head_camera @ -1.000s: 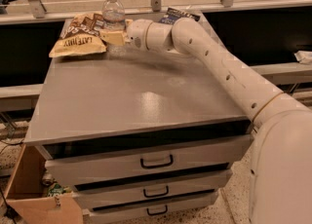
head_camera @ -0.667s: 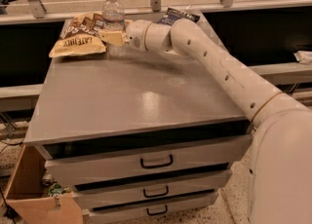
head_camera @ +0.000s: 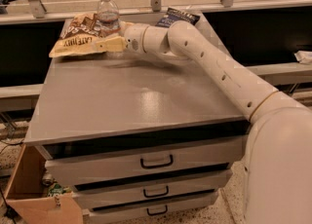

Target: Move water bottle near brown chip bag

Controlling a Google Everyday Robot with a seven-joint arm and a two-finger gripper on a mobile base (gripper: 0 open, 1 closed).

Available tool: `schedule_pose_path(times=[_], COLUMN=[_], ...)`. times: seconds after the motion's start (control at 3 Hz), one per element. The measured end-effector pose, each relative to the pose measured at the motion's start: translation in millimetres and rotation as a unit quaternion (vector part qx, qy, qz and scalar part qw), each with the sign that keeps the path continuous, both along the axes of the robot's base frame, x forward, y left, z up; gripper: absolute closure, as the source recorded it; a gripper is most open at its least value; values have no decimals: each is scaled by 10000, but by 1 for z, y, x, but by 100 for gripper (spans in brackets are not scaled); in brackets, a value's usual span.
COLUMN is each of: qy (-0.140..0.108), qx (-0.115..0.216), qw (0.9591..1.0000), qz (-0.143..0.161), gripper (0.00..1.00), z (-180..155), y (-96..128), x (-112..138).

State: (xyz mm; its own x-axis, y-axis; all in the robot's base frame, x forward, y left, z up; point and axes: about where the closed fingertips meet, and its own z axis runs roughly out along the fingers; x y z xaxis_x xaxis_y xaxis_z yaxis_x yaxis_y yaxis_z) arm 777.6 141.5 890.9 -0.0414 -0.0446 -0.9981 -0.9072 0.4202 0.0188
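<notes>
where the grey drawer cabinet [head_camera: 136,101] reaches its far left corner, the water bottle [head_camera: 107,14] stands upright, touching the brown chip bag [head_camera: 78,35]. the gripper [head_camera: 108,44] sits low at the bottle's base; whether it clasps it i cannot tell. a dark blue chip bag [head_camera: 176,16] lies behind the arm [head_camera: 214,67].

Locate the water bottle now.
In camera view, the water bottle stands back-left on the cabinet top, beside the brown chip bag, with the end effector at its base.
</notes>
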Motion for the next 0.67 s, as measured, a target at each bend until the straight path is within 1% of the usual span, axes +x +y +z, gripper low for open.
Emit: schedule_pose_path(times=[0.33,0.67], qy=[-23,-535], qx=[1,-22], qw=[10000,9984], qz=[43,158], gripper=[0,0], z=[5,41], y=[-5,-33], x=[-4,-31])
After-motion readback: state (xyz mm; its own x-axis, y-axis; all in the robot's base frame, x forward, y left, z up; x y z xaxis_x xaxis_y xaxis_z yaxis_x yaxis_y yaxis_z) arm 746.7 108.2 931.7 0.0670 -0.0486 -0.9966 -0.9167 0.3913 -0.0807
